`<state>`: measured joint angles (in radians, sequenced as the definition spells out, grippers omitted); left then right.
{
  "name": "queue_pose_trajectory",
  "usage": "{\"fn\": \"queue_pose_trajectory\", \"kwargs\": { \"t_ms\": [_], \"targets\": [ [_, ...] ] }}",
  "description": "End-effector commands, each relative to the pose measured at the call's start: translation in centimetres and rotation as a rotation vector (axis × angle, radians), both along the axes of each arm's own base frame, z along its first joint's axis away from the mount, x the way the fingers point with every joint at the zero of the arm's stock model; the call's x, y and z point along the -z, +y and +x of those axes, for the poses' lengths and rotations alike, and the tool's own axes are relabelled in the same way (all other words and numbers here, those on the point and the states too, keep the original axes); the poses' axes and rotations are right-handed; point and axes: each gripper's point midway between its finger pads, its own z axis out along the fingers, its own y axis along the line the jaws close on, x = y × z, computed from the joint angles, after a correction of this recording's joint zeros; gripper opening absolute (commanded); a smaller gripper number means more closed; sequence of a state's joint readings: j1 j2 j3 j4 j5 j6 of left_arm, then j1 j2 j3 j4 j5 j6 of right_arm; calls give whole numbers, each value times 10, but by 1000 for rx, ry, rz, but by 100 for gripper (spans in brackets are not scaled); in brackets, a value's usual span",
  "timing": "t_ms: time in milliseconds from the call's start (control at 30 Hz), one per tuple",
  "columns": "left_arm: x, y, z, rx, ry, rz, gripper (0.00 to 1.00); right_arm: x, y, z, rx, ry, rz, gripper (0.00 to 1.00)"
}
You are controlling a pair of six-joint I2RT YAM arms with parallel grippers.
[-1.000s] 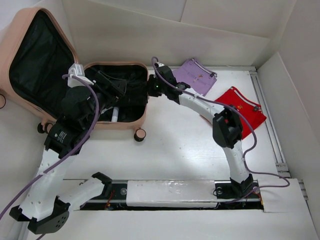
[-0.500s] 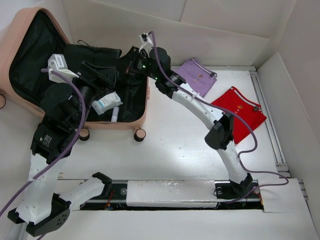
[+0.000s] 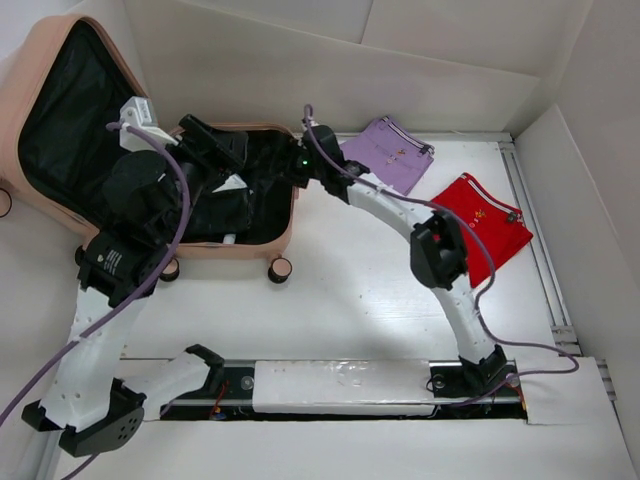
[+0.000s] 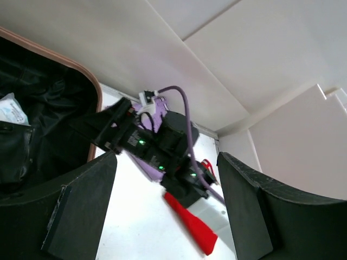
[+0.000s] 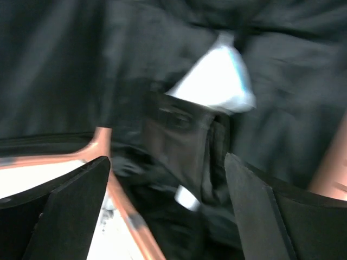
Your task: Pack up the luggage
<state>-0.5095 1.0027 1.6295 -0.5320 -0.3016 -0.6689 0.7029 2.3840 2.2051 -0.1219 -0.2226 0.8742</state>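
Observation:
The peach-pink luggage (image 3: 285,235) lies open at the far left, its lid (image 3: 20,95) propped up. A black pouch lies in its black-lined base, with a white packet (image 3: 232,184) partly under it. My right gripper (image 3: 277,170) hangs open over the base's right rim. The blurred right wrist view shows the black pouch (image 5: 184,135), the white packet (image 5: 217,81) and the pink rim (image 5: 127,216) below the empty right gripper (image 5: 167,160). My left gripper (image 3: 222,150) is open and empty above the base. In its wrist view the left gripper (image 4: 165,162) faces the right arm (image 4: 162,146).
A purple pouch (image 3: 390,150) and a red pouch (image 3: 485,225) lie on the white table to the right of the luggage. The luggage's caster wheels (image 3: 281,268) point toward me. White walls close in the back and right. The arms' base rail (image 3: 340,385) runs along the near edge.
The right gripper, which held the black pouch raised over the luggage, has opened, leaving the pouch in the base. The left arm swung back and forth above the luggage.

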Motion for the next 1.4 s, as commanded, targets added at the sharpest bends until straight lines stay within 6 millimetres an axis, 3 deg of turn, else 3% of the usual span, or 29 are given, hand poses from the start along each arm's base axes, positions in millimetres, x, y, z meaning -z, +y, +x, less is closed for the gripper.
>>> {"fn": "queue_pose_trajectory", "kwargs": {
  "t_ms": [0,33,67,100,167,200,233,267,300,333,400,433,467,533,567,633,667,700,733,767,800,833,867,900,967,1000,1100,1133,1367],
  "targets": [
    [-11,-14,6,55,-47,-8,72,-123,-50,-10,47,-222,64,88],
    [0,-23,12,82,-24,4,72,-130,-61,-11,56,-242,59,87],
    [11,-30,19,98,4,18,72,-118,-68,-19,52,-230,31,75],
    [18,-37,25,113,20,24,72,-149,-85,-30,62,-278,47,66],
    [37,-52,36,152,75,35,72,-158,-114,-34,127,-308,18,47],
    [59,-63,51,161,137,47,72,-136,-128,-39,143,-274,-26,20],
    [71,-70,59,172,171,51,72,-164,-148,-56,161,-312,2,13],
    [78,-80,64,200,201,50,70,-163,-172,-54,210,-305,-13,8],
    [88,-85,74,198,238,53,70,-135,-193,-56,258,-254,-66,4],
    [117,-111,87,233,314,93,70,-148,-218,-73,292,-265,-78,1],
    [125,-131,102,236,347,110,69,-132,-263,-78,394,-237,-156,1],
    [157,-149,119,255,428,111,69,-99,-281,-91,409,-164,-233,3],
    [169,-161,125,281,462,105,67,-108,-299,-107,435,-179,-237,4],
    [181,-183,139,334,474,73,66,-84,-327,-123,472,-128,-293,12],
    [208,-198,148,335,524,66,66,-88,-335,-141,470,-137,-297,25],
    [215,-212,164,337,511,24,64,-82,-343,-156,465,-132,-308,41],
    [241,-220,174,327,554,25,64,-68,-347,-165,459,-101,-330,53],
    [251,-224,180,315,579,5,63,-75,-351,-174,464,-126,-312,57],
    [244,-230,192,304,555,-19,63,-71,-353,-179,463,-120,-317,60],
    [269,-236,202,284,594,-14,61,-68,-354,-188,453,-118,-314,62],
    [278,-240,208,277,609,-24,60,-66,-353,-192,439,-118,-307,64],
    [291,-251,218,261,622,-36,60,-60,-350,-197,410,-106,-302,65],
    [278,-254,221,262,599,-61,60,-63,-349,-200,406,-108,-284,65],
    [308,-259,228,247,651,-52,60,-59,-345,-204,384,-104,-283,67],
    [317,-264,238,207,676,-99,59,-59,-341,-210,364,-108,-276,67],
    [340,-267,241,193,711,-99,59,-62,-337,-215,343,-119,-265,67],
    [358,-265,252,127,724,-123,59,-61,-334,-222,319,-120,-259,67],
    [375,-268,250,111,752,-111,59,-61,-331,-224,308,-121,-259,68],
    [410,-255,253,14,794,-82,60,-64,-330,-233,270,-140,-276,68]
  ]
}}
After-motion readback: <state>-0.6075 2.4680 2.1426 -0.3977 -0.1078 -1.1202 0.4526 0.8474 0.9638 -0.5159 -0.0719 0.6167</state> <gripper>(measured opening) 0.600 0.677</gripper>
